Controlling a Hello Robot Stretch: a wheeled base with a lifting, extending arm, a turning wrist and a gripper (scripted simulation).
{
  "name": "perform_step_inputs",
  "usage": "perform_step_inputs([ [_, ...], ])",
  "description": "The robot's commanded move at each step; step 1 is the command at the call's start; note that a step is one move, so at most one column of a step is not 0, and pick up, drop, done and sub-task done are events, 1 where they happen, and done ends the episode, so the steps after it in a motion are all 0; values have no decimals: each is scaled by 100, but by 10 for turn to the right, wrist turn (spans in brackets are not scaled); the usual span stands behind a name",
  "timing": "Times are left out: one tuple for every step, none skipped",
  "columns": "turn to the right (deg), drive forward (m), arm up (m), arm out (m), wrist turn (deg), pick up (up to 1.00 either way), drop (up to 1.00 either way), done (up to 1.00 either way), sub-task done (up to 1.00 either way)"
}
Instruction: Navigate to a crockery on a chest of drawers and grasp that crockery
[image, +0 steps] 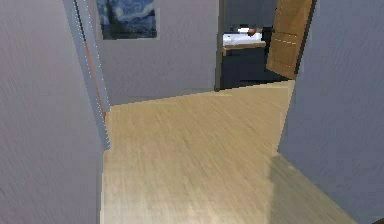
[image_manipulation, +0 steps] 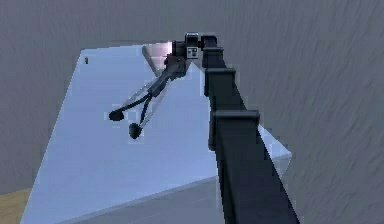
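Note:
In the arm side view the dark arm (image_manipulation: 235, 130) rises from the bottom edge toward the grey wall. At its far end are the white marker squares (image_manipulation: 191, 46). Left of them the gripper (image_manipulation: 127, 123) reaches down-left with its two thin fingers (image_manipulation: 150, 95). Only a pale blue-white flat top (image_manipulation: 90, 165) lies behind the fingertips, and the gripper holds nothing. A tiny dark mark (image_manipulation: 88, 63) sits near that top's far left corner.
In the forward view, light wooden floor (image: 190, 150) runs between grey walls. A dark blue painting (image: 128, 18) hangs at the upper left. At the upper right a doorway with an open wooden door (image: 290, 35) leads to a dark room holding a white object (image: 243, 40).

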Motion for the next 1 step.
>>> perform_step_inputs([
  [0,0,0,0,450,0,0,0,0],
])
